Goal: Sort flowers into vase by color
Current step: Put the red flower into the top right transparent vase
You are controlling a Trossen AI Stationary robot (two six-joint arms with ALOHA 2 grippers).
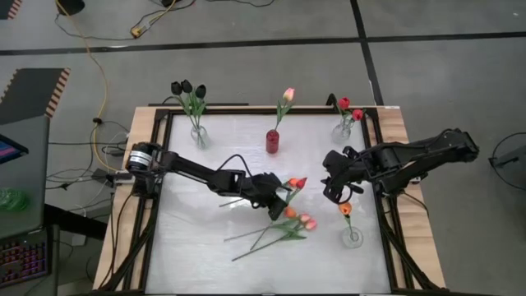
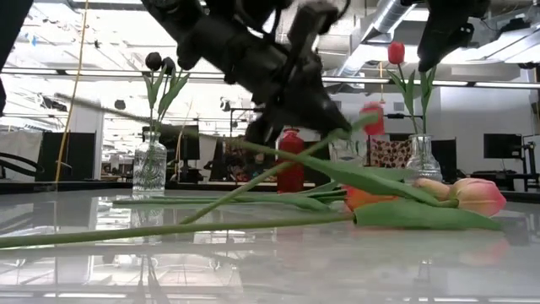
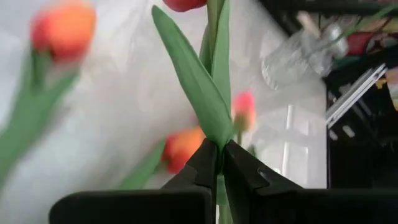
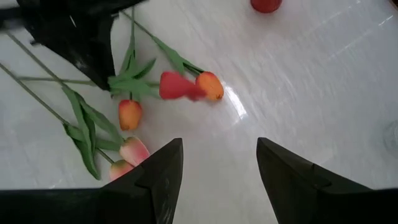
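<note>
My left gripper [image 1: 278, 194] is at the table's middle, shut on a red-headed tulip [image 1: 301, 182]. Its head shows blurred in the right wrist view [image 4: 174, 85], next to an orange head [image 4: 209, 86]. Several loose tulips [image 1: 283, 228] with orange and pink heads lie flat on the table just near of it. My right gripper [image 4: 217, 174] is open and touches nothing; it hovers to the right of the red head [image 1: 337, 191]. In the low view a pink head [image 2: 472, 196] rests on the table in front. My left gripper pinches the red tulip between its two fingers at the stem and the base of a long leaf [image 3: 217, 152], some way below the head. The fingers lie across the stem. The head [image 2: 371, 118] stands raised above the table; where the stem's lower end rests is unclear.
Along the far edge stand a clear vase with black tulips [image 1: 198, 136], a red vase with a pink tulip [image 1: 272, 141] and a clear vase with red tulips [image 1: 343, 130]. A clear vase with one orange tulip [image 1: 352, 237] stands near the right edge, below my right gripper.
</note>
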